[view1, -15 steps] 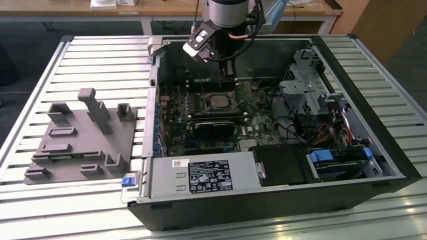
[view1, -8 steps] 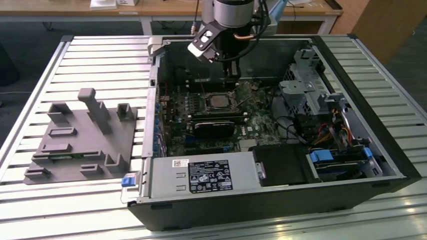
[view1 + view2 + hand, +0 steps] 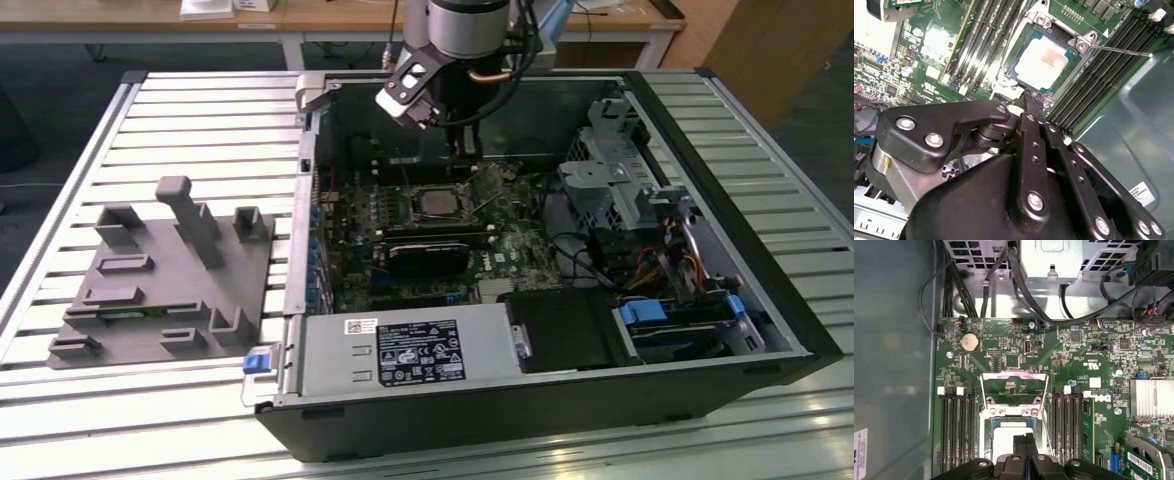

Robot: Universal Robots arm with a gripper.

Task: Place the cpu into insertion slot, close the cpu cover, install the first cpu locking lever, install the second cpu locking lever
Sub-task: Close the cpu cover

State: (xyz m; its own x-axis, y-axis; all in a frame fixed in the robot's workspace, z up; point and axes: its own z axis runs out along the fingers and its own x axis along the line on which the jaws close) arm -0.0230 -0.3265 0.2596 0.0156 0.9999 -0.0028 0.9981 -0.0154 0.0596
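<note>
Exterior view: a slatted metal tabletop (image 3: 200, 110) carries an open black case (image 3: 534, 420), and just beside it, toward the exterior view's left, lies a grey fixture (image 3: 147, 290) with upright pegs. The case holds a silver supply (image 3: 334, 362) along its near wall, a grey drive cage (image 3: 607, 185) on the exterior view's right with coloured cables (image 3: 667, 265) beside it, and a green board (image 3: 514, 255) on its floor. A long black card (image 3: 430, 252) stands on the board between the supply and the slot (image 3: 438, 203).

The supply bears a black-and-white printed label (image 3: 416, 353). In the second wrist view a small white sticker (image 3: 1141, 192) sits on the grey case wall. White markings are printed on the board near a round coin battery (image 3: 969, 342) in the first wrist view.

The cpu (image 3: 1041, 62) lies flat in the slot, inside its metal rim. Its top is pale grey with a pinkish patch, and its edge is teal-green. Black memory slots (image 3: 1104, 70) flank it on both sides. A thin metal rod (image 3: 1119, 49) runs from the rim's corner across the memory slots.

The arm reaches down into the case. The pincer (image 3: 1024, 437) is narrow, its two black fingers (image 3: 1018, 442) pressed together with nothing seen between them. Its tips are in the air above the board, clear of the slot and the cpu.
</note>
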